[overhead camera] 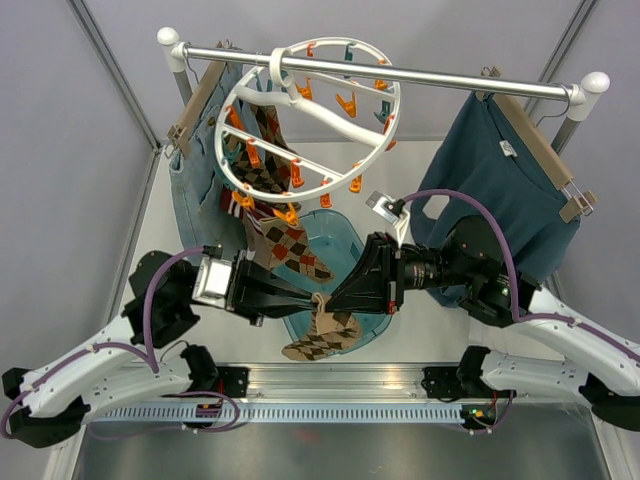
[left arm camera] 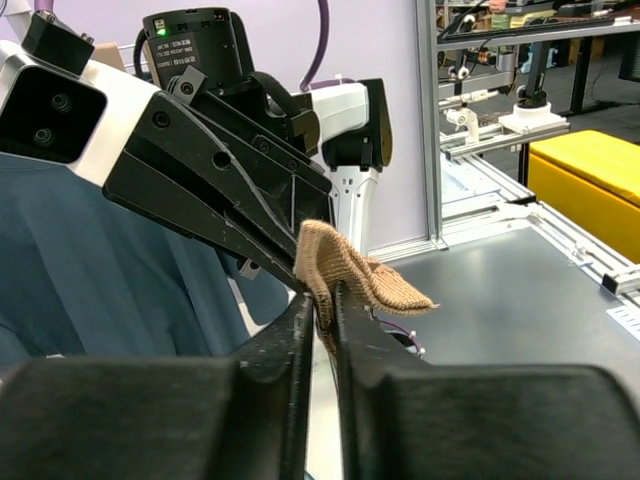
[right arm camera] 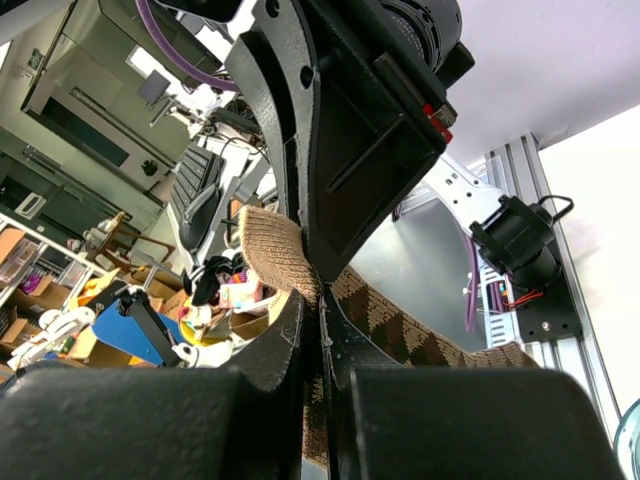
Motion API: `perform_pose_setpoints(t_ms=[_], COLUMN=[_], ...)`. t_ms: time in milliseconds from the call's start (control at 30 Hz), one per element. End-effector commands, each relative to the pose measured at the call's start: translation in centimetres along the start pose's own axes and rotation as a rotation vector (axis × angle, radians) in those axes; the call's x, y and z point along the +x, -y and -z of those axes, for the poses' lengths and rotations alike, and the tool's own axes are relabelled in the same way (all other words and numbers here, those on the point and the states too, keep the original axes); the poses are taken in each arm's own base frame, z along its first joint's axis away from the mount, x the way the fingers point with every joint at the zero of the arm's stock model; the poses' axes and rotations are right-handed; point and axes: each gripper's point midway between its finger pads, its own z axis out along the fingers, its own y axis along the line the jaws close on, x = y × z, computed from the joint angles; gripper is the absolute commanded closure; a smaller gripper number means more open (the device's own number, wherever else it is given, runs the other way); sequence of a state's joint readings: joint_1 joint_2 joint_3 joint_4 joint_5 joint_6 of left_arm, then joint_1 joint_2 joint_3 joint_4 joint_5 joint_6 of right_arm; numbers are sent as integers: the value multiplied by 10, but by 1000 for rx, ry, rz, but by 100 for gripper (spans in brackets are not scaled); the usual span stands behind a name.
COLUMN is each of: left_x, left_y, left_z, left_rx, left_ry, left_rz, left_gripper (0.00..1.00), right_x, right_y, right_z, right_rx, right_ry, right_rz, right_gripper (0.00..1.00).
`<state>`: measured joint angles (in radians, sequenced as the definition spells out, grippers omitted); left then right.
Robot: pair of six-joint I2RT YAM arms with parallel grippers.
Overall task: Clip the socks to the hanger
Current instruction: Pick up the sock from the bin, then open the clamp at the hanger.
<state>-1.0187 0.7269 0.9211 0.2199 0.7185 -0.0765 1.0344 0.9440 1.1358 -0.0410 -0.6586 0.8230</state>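
A tan argyle sock [overhead camera: 322, 335] hangs over the teal basin, pinched at its cuff by both grippers tip to tip. My left gripper [overhead camera: 312, 297] is shut on the cuff [left arm camera: 345, 268]. My right gripper [overhead camera: 330, 297] is shut on the same sock [right arm camera: 275, 255], whose diamond body [right arm camera: 420, 335] trails away. The white ring hanger [overhead camera: 310, 115] hangs from the rail above, with orange and teal clothespins. Two argyle socks [overhead camera: 285, 240] hang clipped from its left side.
A teal basin [overhead camera: 345, 250] sits on the table under the grippers. Blue-grey jeans [overhead camera: 195, 170] hang at the rail's left and a teal sweater [overhead camera: 500, 180] at its right, both on wooden hangers. The metal rail [overhead camera: 420, 72] crosses the back.
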Motion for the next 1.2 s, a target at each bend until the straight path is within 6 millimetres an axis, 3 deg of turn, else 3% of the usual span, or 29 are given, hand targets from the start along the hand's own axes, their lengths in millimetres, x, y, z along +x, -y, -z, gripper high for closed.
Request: perform_pose_setpoints(t_ms=[0, 67, 233, 367, 533, 700, 800, 1000, 1167], left_x=[-22, -21, -18, -10, 1, 19, 29, 39, 41], left_y=[1, 1, -15, -36, -75, -107, -116, -122, -125], left_z=[-5, -6, -4, -3, 3, 18, 28, 41, 51], left_rx=[31, 28, -80, -202, -424, -631, -713, -797, -851], left_ry=[53, 54, 82, 104, 106, 91, 74, 54, 47], left_rz=[-56, -51, -10, 61, 158, 233, 258, 279, 280], left_gripper=[87, 97, 98, 98, 98, 98, 98, 98, 98], right_x=[-8, -8, -27, -61, -86, -103, -109, -119, -129], right_y=[-8, -3, 24, 58, 76, 95, 101, 109, 103], right_z=[-1, 0, 22, 66, 107, 115, 108, 95, 89], right_rx=[-28, 8, 253, 567, 779, 893, 898, 898, 880], right_ry=[19, 22, 108, 263, 387, 423, 409, 374, 387], right_rz=[34, 54, 191, 355, 536, 672, 750, 933, 1002], right_gripper=[97, 91, 67, 51, 46, 45, 42, 37, 31])
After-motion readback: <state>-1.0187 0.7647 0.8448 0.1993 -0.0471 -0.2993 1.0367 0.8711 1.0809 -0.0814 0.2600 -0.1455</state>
